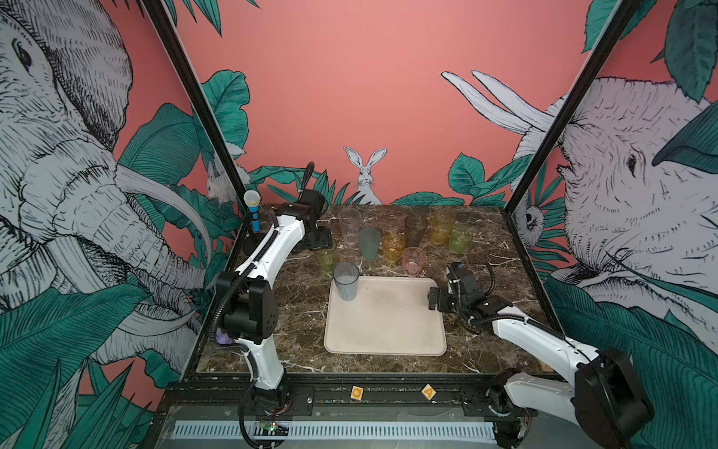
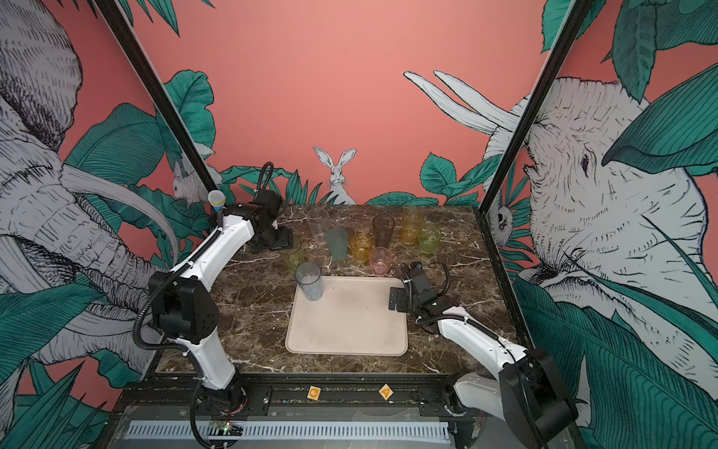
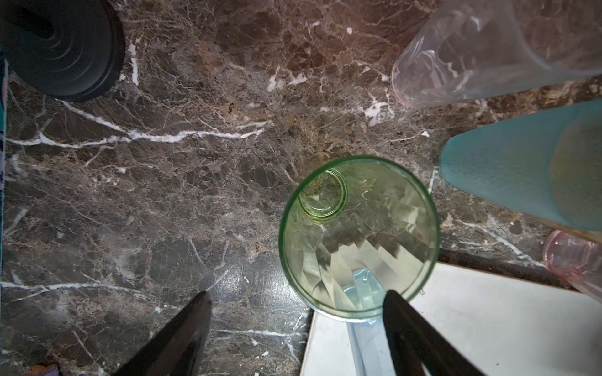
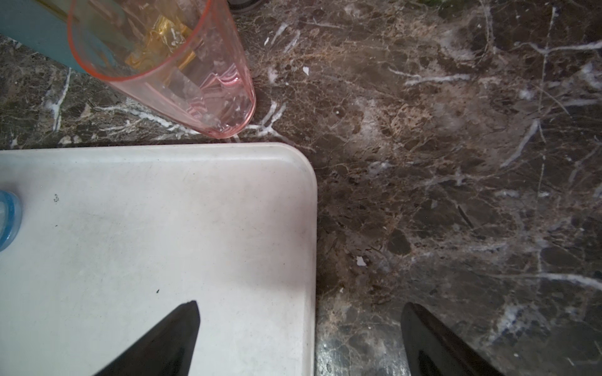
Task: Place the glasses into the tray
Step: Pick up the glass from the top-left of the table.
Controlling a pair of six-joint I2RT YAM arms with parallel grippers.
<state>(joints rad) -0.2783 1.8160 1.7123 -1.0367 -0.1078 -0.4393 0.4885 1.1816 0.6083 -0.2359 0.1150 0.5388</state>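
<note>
Left end effector (image 3: 297,293) is spread wide with nothing in it, hanging over the tall pale-green translucent tumbler (image 3: 358,237). That tumbler stands upright and mouth-up on the dark brown marble surface (image 1: 295,311), just beside the far-left corner of the flat cream rounded-rectangle tray (image 1: 388,322).

Key relation: the tumbler isn't centred in the gap. Its rim overlaps one finger (image 3: 417,335), while the other finger sits over bare marble, well apart from it. The long axis is vertical, so my guess is it needs a shift toward the tray side before dropping and closing.

The left arm is clearly nearer. Right end effector (image 4: 301,303) is also spread and empty, over the tray's far-right corner, near the short pink tumbler (image 4: 182,65).

One tall grey tumbler (image 1: 345,280) stands in the tray. The rest are on the surface behind it, so the task is barely started.
</note>
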